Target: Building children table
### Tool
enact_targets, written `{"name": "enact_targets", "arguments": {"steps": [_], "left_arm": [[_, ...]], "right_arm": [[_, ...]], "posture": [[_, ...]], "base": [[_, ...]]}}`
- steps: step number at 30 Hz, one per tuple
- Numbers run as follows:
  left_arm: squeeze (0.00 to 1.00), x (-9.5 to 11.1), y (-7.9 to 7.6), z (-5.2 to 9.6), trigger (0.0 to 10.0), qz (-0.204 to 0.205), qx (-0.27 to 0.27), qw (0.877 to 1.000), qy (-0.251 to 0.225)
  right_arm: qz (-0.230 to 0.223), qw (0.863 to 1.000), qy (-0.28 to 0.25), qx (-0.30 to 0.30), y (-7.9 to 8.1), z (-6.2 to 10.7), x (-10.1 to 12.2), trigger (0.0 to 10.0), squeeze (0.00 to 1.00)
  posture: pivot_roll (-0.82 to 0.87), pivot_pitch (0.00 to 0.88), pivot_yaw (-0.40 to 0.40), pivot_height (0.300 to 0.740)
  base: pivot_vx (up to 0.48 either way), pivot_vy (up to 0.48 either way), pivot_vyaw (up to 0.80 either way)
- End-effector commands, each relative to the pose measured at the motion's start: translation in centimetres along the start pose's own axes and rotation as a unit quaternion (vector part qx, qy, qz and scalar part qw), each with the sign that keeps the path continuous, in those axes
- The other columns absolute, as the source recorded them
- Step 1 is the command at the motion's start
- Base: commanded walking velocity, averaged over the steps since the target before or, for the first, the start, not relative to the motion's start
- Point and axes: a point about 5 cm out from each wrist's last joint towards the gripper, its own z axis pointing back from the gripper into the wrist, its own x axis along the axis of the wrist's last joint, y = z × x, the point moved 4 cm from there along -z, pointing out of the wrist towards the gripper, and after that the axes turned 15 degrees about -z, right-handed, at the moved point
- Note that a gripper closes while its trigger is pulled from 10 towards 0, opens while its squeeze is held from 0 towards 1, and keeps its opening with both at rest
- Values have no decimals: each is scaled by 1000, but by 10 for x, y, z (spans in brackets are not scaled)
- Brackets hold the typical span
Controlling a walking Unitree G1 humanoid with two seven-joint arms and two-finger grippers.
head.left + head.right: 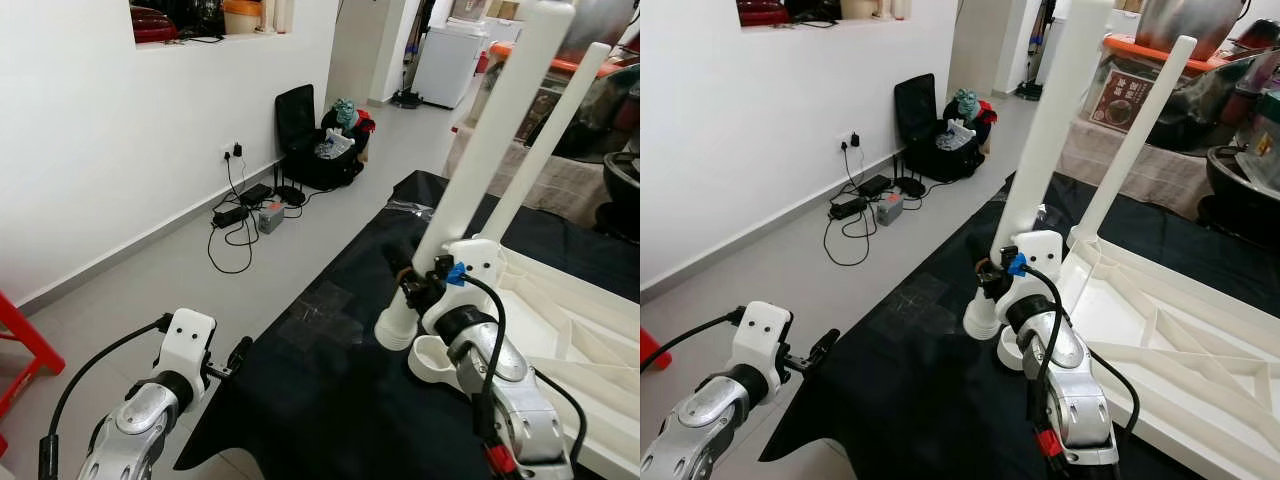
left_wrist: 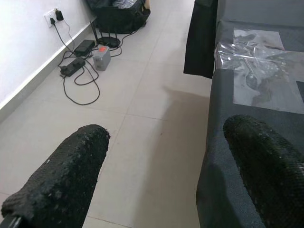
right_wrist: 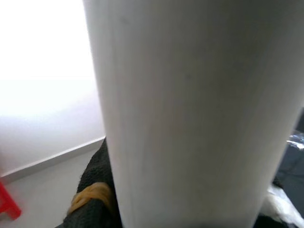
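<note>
A white table top (image 1: 580, 320) lies upside down on a black cloth (image 1: 320, 390) at the right. One white leg (image 1: 548, 135) stands upright at its far corner. My right gripper (image 1: 415, 285) is shut on a second, thicker white leg (image 1: 485, 150), which it holds tilted. That leg's lower end (image 1: 982, 318) hangs just beside a round corner socket (image 1: 432, 360). In the right wrist view the leg (image 3: 190, 109) is right against the camera. My left gripper (image 2: 164, 156) is open and empty, low over the cloth's left edge, and its fingers (image 1: 238, 352) point forward.
A clear plastic bag (image 2: 261, 71) lies on the cloth ahead. Cables and a power strip (image 1: 245, 215) run along the left wall, near a black bag (image 1: 315, 150). A red stool (image 1: 20, 350) stands at the far left, and a cloth-covered low table (image 1: 1160, 165) at the right.
</note>
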Motion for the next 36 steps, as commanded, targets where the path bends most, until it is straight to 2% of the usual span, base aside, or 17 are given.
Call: {"name": "enact_targets", "arguments": {"steps": [1,4,5,6,9,11,14,18,21,23,24,27,28,29,30,32,36], "left_arm": [[0,-1,-3,-2,10000,-4,-6,1000,0],[0,-1,-3,-2,10000,-3,-5,1000,-1],[0,-1,-3,0,10000,-2,-4,1000,-1],[0,0,-3,1,10000,-5,-2,1000,-4],[0,1,-2,1,10000,-7,-1,1000,-7],[0,18,8,-2,10000,-18,2,999,-41],[0,16,21,-7,10000,-22,11,999,-36],[0,12,22,-7,10000,-24,9,999,-28],[0,11,11,-4,10000,-20,-13,999,-30],[0,11,8,-4,10000,-20,-18,999,-31],[0,12,5,-4,10000,-19,-24,999,-34],[0,35,1,-6,10000,-22,-46,996,-76],[0,35,1,-6,10000,-22,-46,996,-76],[0,56,1,-9,10000,-31,-62,991,-114],[0,56,1,-9,10000,-31,-62,991,-114],[0,81,3,-14,10000,-51,-78,984,-154],[0,90,3,-16,10000,-57,-85,980,-169]], "right_arm": [[41,997,10,70,-6,-5,17,10000,0],[62,996,5,68,-17,-10,27,10000,0],[97,994,-19,47,-32,-17,50,10000,0],[122,992,-29,31,-39,-20,60,10000,0],[138,990,-33,22,-43,-22,66,10000,0],[158,987,-32,-5,-49,-23,69,10000,0],[141,990,-8,-1,-46,-22,57,10000,0],[112,993,28,33,-38,-18,40,10000,0],[104,989,63,81,-34,-4,22,10000,0],[102,989,70,84,-37,-1,19,10000,0],[105,988,78,79,-47,5,16,10000,0],[111,987,93,65,-61,15,12,10000,0],[111,987,93,65,-61,15,12,10000,0],[111,987,100,58,-66,19,9,10000,0],[111,987,100,58,-66,19,9,10000,0],[117,987,103,41,-71,20,3,10000,0],[115,987,103,39,-71,21,2,10000,0]], "posture": [[151,0,-134,740],[152,0,-135,740],[155,0,-139,740],[156,0,-140,740],[156,0,-140,740],[160,0,-139,740],[156,0,-132,740],[152,0,-125,740],[145,0,-118,740],[141,0,-117,740],[141,0,-117,740],[142,0,-123,740],[142,0,-123,740],[143,0,-121,740],[143,0,-121,740],[139,0,-107,740],[137,0,-100,740]], "base": [[0,0,0],[0,0,0],[0,0,0],[0,0,0],[0,0,0],[0,0,0],[0,0,0],[0,0,0],[0,0,0],[0,0,0],[0,0,0],[0,0,0],[0,0,0],[0,0,0],[0,0,0],[0,0,0],[0,0,0]]}}
